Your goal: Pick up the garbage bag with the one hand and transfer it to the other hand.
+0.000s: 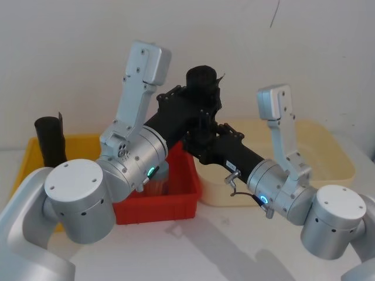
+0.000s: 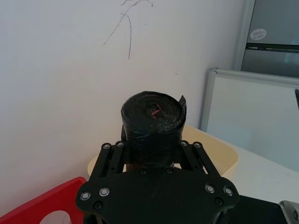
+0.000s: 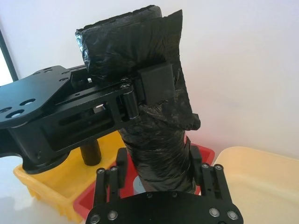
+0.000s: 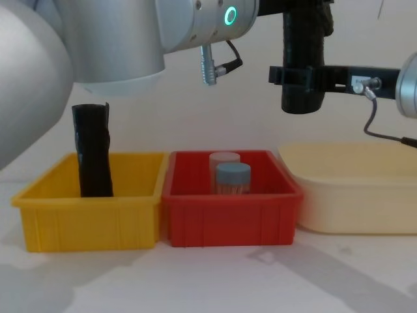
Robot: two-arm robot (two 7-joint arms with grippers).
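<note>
You see the garbage bag (image 4: 303,59) upright in the air, high above the red bin (image 4: 231,222), its top cut off in the chest view. The left claw (image 2: 150,146) pinches its upper part and the right claw (image 3: 160,169) its lower part.

Bright, even, diffuse light fills the white wall (image 1: 70,47); soft grey arm shadows lie on the bench (image 1: 196,252), and the garbage bag (image 3: 159,144) shows a faint sheen.
</note>
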